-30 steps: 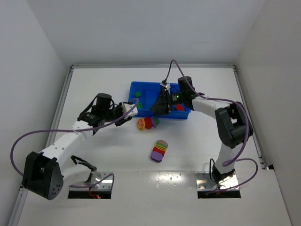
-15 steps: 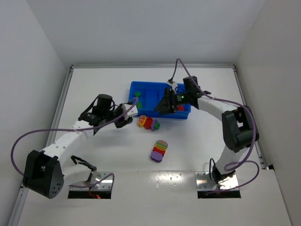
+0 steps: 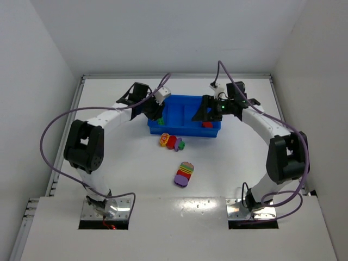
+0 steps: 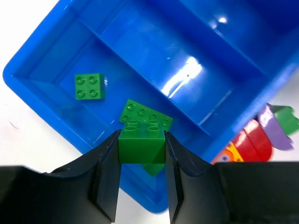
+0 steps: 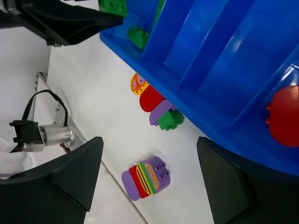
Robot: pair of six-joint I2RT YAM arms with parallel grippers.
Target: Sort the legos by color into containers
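Green brick (image 4: 141, 150) sits clamped in the left gripper (image 4: 141, 140), studs facing away from the wrist, above the tray's (image 3: 182, 111) leftmost compartment. Three more greens lie there: a square one (image 4: 89, 87), a longer one (image 4: 145, 114) set askew to the dividers and another partly hidden below the held brick. The tray's long axis runs left to right. The right gripper (image 5: 149, 142) hangs over the right end, jaws wide and holding nothing, near a red brick (image 5: 282, 116) in the rightmost compartment. Two clumps (image 3: 171, 142) (image 3: 184, 174) lie on the table before the tray.
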